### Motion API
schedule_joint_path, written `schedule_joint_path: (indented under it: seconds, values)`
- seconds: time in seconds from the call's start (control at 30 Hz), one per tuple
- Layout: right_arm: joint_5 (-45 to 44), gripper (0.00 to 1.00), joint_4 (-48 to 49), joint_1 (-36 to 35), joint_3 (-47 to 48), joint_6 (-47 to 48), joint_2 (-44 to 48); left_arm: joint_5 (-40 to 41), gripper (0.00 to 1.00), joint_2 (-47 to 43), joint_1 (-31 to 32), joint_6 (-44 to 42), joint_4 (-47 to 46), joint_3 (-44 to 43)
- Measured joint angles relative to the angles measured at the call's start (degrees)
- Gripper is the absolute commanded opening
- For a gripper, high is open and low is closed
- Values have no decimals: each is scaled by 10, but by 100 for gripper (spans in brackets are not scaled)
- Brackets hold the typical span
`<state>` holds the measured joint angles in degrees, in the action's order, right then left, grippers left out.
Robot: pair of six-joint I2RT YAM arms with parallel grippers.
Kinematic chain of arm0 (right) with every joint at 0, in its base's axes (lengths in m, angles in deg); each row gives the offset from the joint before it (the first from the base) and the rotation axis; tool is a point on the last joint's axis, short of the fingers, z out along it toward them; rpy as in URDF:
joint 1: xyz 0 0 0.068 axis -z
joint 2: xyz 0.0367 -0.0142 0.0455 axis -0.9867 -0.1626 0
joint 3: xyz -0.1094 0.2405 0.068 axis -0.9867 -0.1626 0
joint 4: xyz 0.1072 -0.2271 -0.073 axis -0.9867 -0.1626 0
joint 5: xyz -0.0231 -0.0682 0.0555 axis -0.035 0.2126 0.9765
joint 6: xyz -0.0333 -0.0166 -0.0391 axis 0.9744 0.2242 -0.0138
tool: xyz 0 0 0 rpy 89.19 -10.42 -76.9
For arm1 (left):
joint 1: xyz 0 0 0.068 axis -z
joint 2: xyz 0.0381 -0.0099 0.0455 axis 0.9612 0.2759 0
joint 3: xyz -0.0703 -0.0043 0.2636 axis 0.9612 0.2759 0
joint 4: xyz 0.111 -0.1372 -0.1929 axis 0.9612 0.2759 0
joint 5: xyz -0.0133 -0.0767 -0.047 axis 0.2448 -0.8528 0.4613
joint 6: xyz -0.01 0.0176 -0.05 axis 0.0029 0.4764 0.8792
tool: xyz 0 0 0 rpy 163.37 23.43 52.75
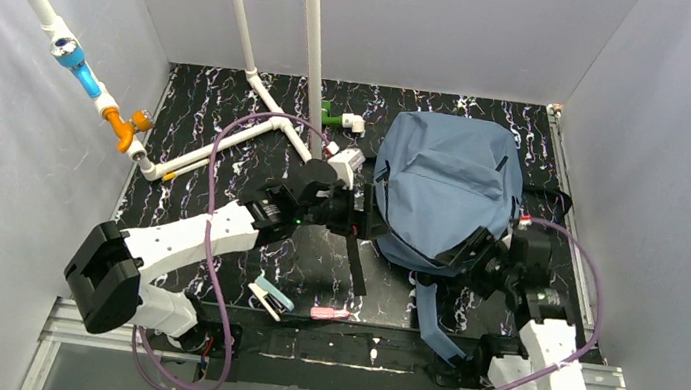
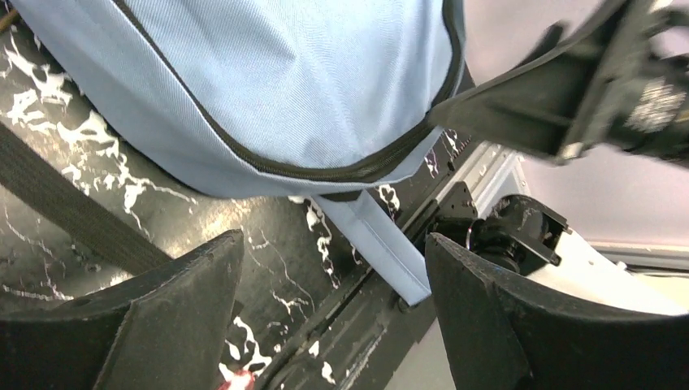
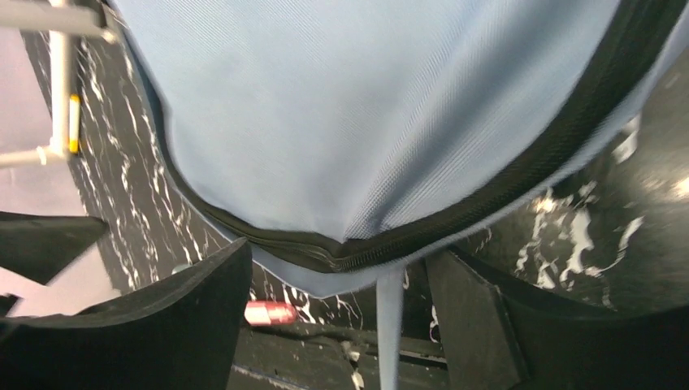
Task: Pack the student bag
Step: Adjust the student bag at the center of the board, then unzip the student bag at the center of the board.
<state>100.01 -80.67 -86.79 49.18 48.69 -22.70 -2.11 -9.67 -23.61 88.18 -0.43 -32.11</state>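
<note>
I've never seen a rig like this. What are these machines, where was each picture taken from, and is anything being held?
These are two robot arms bolted at a table's near edge. The wide picture looks down from above and behind them. The other two come from a camera on each wrist, so the dark shapes at the bottom are that arm's own fingers. On the black marbled table lies a slate-blue backpack, with a small pink object and a white-and-teal one near the front, and white pipes behind. The left gripper is at the bag's side, the right gripper at its zipped edge. Both are open; nothing is held.
</note>
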Motion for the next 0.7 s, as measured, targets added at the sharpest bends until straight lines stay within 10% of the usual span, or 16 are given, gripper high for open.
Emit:
schedule_joint_path:
  seconds: [0.23, 0.7]
  values:
    - [-158, 98, -2, -2, 201, 68, -133, 39, 86, 77, 8, -20, -14, -38]
    - [-289, 88, 210, 30, 245, 94, -346, 49, 84, 150, 7, -30, -14, -39]
